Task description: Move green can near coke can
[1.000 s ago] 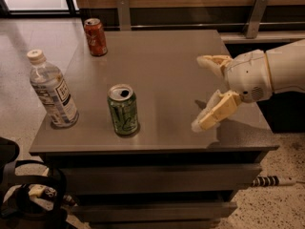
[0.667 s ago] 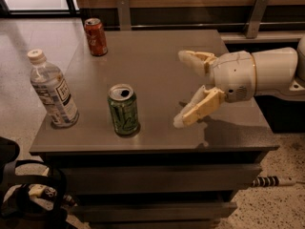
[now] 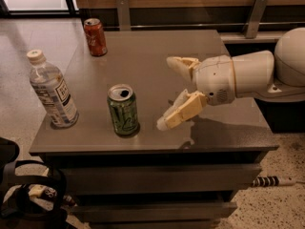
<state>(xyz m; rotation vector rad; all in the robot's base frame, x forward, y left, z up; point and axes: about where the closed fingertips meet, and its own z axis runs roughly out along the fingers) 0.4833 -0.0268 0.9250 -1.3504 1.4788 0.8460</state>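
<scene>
Item 1. Bag (image 3: 16, 194): dark, with looped straps, on the floor at the lower left, below the table's front corner. What it holds cannot be seen.

Item 2. Water bottle (image 3: 51, 92): clear plastic, white cap screwed on, paper label round the middle. Upright near the table's left edge. The fill level cannot be told.

Item 3. Coke can (image 3: 95, 36): red, white lettering, silver top. Upright at the far left corner of the table, well apart from the other containers. Whether it is opened cannot be told.

Item 4. Green can (image 3: 123, 109): dark green body with pale swirls, silver top showing a dark mouth hole, so opened. Nothing inside it can be seen. Upright near the front edge, right of the water bottle and apart from it, well apart from the coke can.

Item 5. Table (image 3: 157, 51): grey flat top carrying items 2 to 4, with drawer fronts (image 3: 152, 178) below it.

Item 6. Gripper (image 3: 167, 93): cream, two fingers spread wide, one finger (image 3: 181, 65) farther back and the other (image 3: 183, 112) low near the front edge. It grips nothing. It hangs over the table just right of the green can, not touching it, tips pointing left toward it.

Item 7. Arm (image 3: 248, 75): white, rounded, reaching in from the right edge.

Item 8. Striped rod (image 3: 269, 181): lying on the speckled floor at the lower right.
</scene>
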